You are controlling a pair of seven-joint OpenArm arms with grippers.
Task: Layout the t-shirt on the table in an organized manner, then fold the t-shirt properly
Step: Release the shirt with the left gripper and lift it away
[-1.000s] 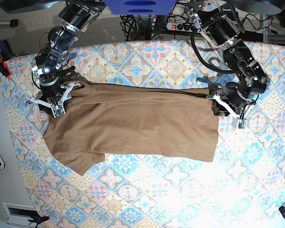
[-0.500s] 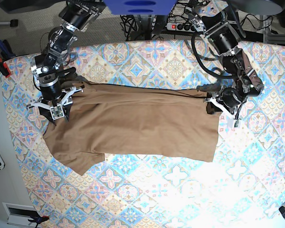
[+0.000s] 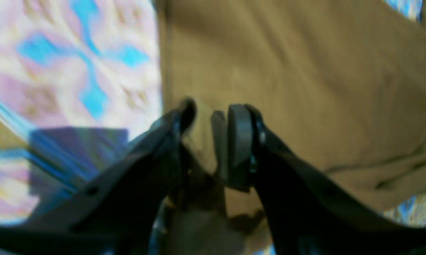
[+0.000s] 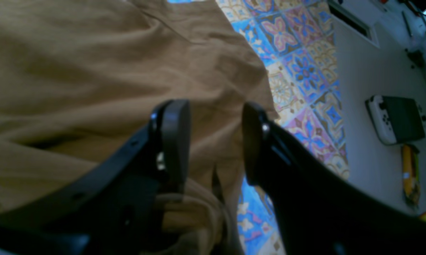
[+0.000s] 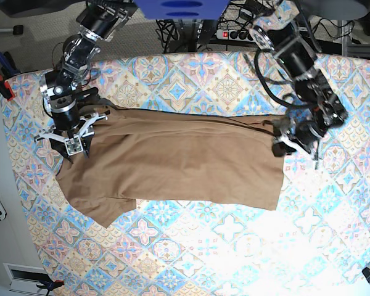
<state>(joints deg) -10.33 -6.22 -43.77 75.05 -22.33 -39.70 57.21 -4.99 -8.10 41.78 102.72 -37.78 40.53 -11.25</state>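
Here, t-shirt [image 5: 185, 163] beneath both grippers.

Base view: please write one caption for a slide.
Two robot arms above a tan T-shirt on patterned cloth.

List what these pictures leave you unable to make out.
- Base view: the shirt beneath each arm, covered by the grippers.
- Left wrist view: the left gripper's fingertip contact, blurred.
- Right wrist view: the far side of the yellow-orange item, turned away.
- Base view: both arms' upper ends, cropped.

Robot arms [image 5: 305, 80] over a tiled-pattern cloth [image 5: 234, 253] suggest a lab.
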